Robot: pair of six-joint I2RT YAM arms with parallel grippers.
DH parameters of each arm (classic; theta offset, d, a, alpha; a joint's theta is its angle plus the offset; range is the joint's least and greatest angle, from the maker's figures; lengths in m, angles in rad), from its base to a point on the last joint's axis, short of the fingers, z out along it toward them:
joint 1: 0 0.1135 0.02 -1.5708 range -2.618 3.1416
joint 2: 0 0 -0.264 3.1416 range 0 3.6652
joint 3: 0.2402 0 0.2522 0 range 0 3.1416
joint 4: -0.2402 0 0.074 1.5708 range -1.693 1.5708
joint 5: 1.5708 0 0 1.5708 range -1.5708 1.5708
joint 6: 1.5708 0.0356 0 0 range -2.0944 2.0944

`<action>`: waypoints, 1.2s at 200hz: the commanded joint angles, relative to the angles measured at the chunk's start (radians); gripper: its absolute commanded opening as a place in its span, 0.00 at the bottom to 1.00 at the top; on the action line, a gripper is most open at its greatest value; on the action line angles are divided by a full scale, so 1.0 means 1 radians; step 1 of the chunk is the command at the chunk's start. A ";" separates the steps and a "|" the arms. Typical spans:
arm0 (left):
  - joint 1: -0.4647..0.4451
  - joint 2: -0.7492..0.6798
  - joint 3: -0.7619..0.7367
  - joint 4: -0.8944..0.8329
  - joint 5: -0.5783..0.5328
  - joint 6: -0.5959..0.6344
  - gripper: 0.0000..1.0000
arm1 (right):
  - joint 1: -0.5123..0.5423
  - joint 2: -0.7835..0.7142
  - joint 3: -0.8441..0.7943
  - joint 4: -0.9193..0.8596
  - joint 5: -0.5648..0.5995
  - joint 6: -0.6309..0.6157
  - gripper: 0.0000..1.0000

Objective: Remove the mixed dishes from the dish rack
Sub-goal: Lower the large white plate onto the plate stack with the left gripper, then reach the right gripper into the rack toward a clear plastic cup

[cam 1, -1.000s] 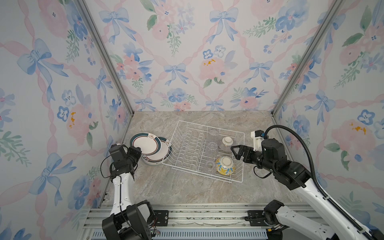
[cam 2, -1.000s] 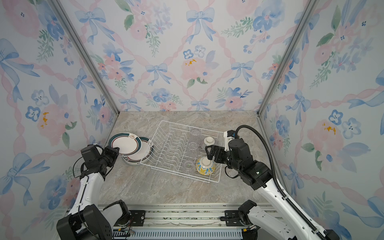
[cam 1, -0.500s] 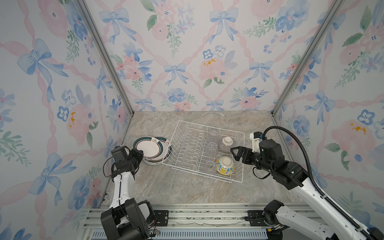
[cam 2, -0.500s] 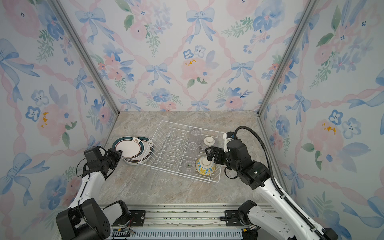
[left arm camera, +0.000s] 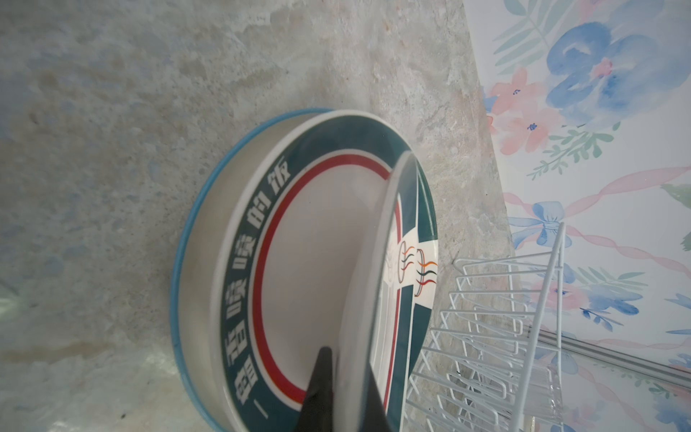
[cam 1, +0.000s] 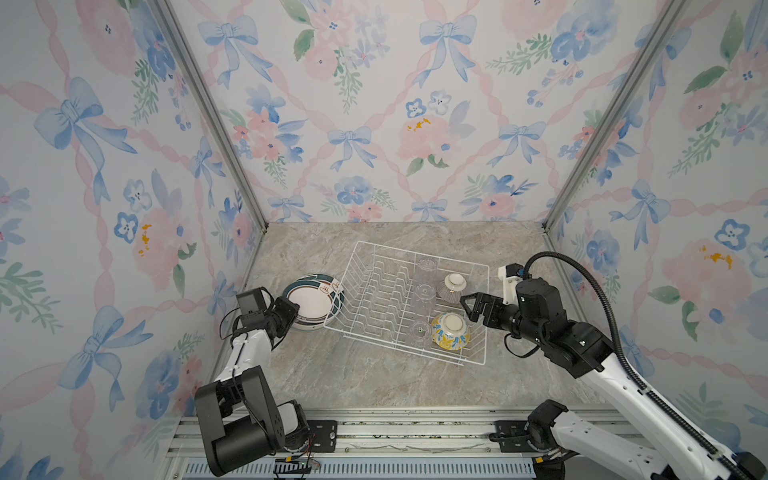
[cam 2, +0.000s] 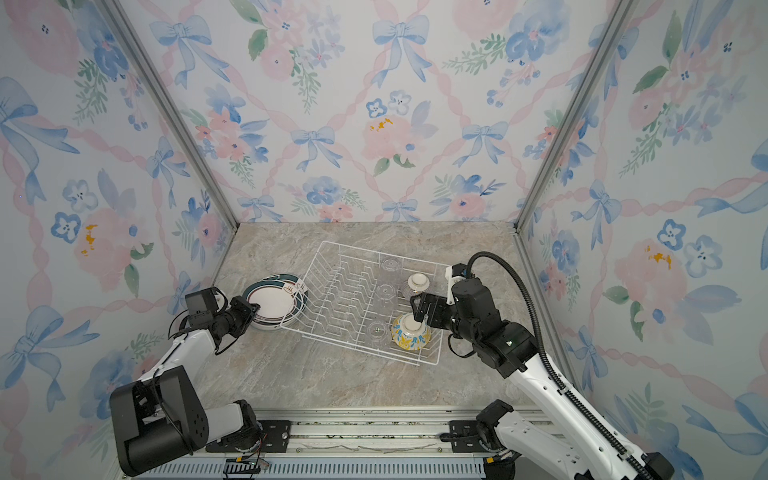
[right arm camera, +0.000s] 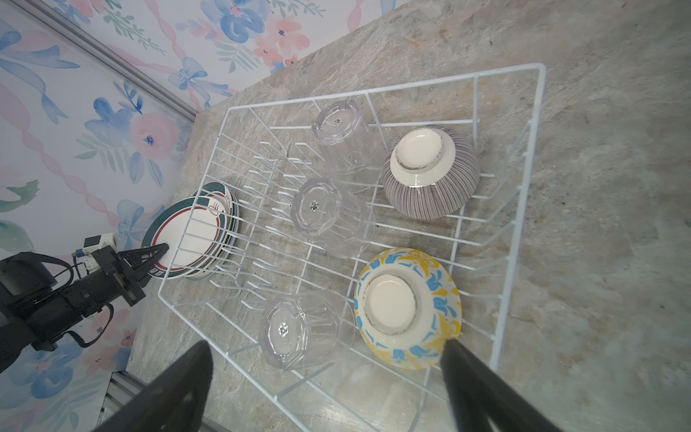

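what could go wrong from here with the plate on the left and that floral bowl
1. The left gripper pinches the top plate only by its rim, seemingly tilted over the stack; letting go early could make it clatter or slide off.
2. The stack sits close against the dish rack, so the plate may catch its wires.
3. The right gripper, open above the upturned floral bowl, could knock the clear glass beside it.

We look along the left gripper (left arm camera: 347, 374), whose two dark fingers (left arm camera: 323, 377) pinch the rim of a plate (left arm camera: 370, 269), seen edge-on and blurred. Behind it a stack (left arm camera: 243, 269) lies on the grey marbled table (left arm camera: 112, 149). Its top plate has a green band, a red ring and white Chinese characters, and a blue-rimmed plate sits beneath. A white wire rack (left arm camera: 504, 336) stands just beside the stack, before a floral wall (left arm camera: 598, 112).
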 commanded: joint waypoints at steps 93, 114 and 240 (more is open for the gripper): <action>-0.040 0.050 0.173 -0.163 -0.092 0.186 0.98 | -0.003 -0.034 -0.023 -0.028 0.056 -0.037 0.97; -0.065 0.071 0.218 -0.220 -0.139 0.230 0.98 | -0.004 -0.032 -0.022 -0.035 0.057 -0.049 0.97; -0.132 0.146 0.317 -0.394 -0.340 0.345 0.98 | -0.007 0.028 0.029 -0.119 0.036 -0.186 0.97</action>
